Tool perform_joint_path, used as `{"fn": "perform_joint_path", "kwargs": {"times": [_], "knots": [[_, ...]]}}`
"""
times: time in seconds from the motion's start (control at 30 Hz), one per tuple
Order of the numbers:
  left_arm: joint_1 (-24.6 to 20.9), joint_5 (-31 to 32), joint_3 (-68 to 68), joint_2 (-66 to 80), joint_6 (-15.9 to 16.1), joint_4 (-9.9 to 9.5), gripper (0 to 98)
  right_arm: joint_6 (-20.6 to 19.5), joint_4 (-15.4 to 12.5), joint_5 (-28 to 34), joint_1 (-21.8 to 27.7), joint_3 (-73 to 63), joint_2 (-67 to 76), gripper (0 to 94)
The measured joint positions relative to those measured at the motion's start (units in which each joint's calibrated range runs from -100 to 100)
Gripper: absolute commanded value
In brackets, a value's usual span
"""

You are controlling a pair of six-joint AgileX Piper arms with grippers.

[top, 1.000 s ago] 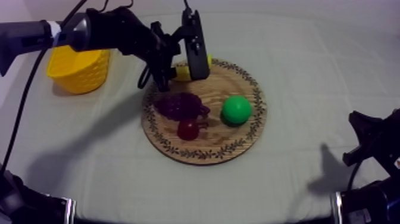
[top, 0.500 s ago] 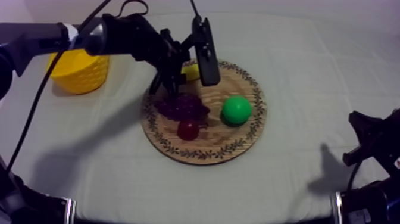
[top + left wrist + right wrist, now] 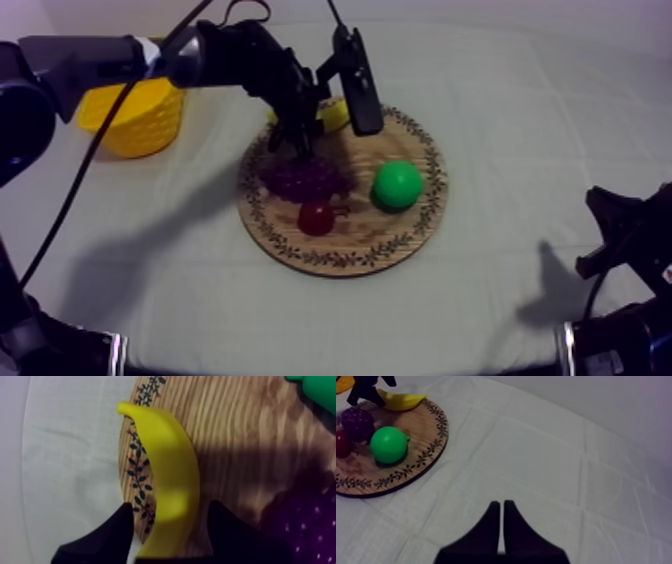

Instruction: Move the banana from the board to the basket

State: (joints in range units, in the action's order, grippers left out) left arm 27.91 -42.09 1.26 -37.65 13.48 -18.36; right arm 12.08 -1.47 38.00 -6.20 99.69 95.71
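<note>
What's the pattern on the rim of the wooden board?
A dark leafy vine rings the board; clearest in the left wrist view.

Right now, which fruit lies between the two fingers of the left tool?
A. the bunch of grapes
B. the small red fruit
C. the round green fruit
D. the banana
D: in the left wrist view the banana lies on the wooden board, at its rim, with the left tool's black fingers standing apart on either side of its near end.
</note>
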Motion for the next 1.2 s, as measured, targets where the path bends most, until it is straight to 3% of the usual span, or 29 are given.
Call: {"fn": "perform_joint_path", "kwargs": {"times": [0.27, 0.47, 0.77, 1.2], "knots": [[0.1, -1.5, -3.4, -3.7, -1.0, 0.09, 50.7, 0.0, 0.0, 0.0, 0.0, 0.0, 0.0, 0.5], [0.0, -1.5, -4.5, -4.9, -2.6, -0.20, 39.2, 0.0, 0.0, -0.2, 0.0, 0.0, 0.0, 0.5], [0.4, -1.9, -4.7, -5.5, -6.3, -2.57, 22.7, 0.1, 0.0, -0.1, 0.0, 0.0, 0.0, 0.5], [1.0, -5.4, -5.5, -3.2, -9.1, -3.65, 17.6, 0.0, 0.0, -0.1, 0.0, 0.0, 0.0, 0.5]]}}
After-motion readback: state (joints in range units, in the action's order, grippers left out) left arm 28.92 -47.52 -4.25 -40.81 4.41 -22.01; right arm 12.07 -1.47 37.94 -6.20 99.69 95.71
